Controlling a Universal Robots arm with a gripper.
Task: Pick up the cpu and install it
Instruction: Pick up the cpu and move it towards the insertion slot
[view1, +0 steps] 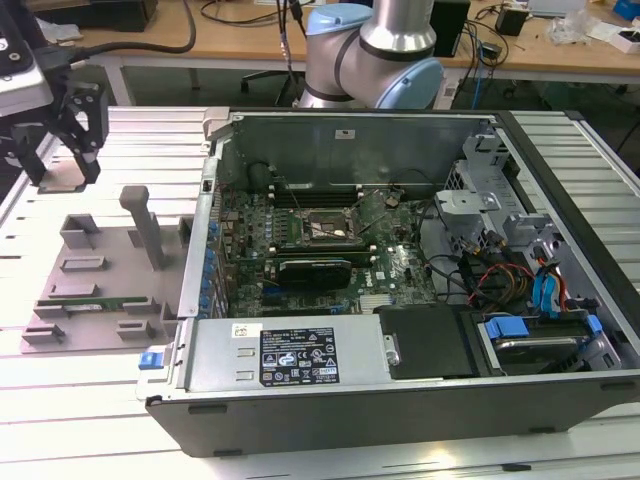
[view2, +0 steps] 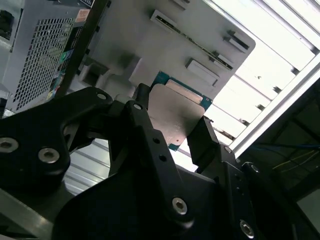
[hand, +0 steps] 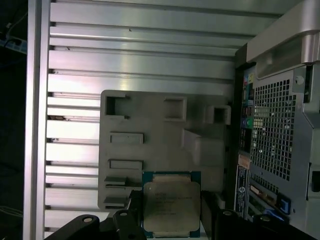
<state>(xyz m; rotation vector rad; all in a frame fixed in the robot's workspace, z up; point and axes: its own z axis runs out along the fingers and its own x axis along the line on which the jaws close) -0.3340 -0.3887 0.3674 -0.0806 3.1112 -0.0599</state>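
Your gripper (view2: 172, 131) is clamped on the cpu (hand: 171, 205) over the tray (hand: 150, 120) — case (hand: 280, 125) wall close beside, slatted table (hand: 125, 60) stretching away opposite.

We find the square metal-topped cpu (hand: 171, 210) silver-grey, bordered teal-green. The end effector (hand: 172, 202) is black, the moulded plastic tray (hand: 165, 145) plain grey, the metal counter (hand: 140, 65) silver, ribbed.

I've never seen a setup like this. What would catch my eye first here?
The big open computer case lies on its side on the slatted metal table, circuit board bared, with the pale blue and silver robot arm beyond it. In the first wrist view, black jaws clamp the cpu, a small silver-topped square chip, by the grey tray at the exterior view's left.
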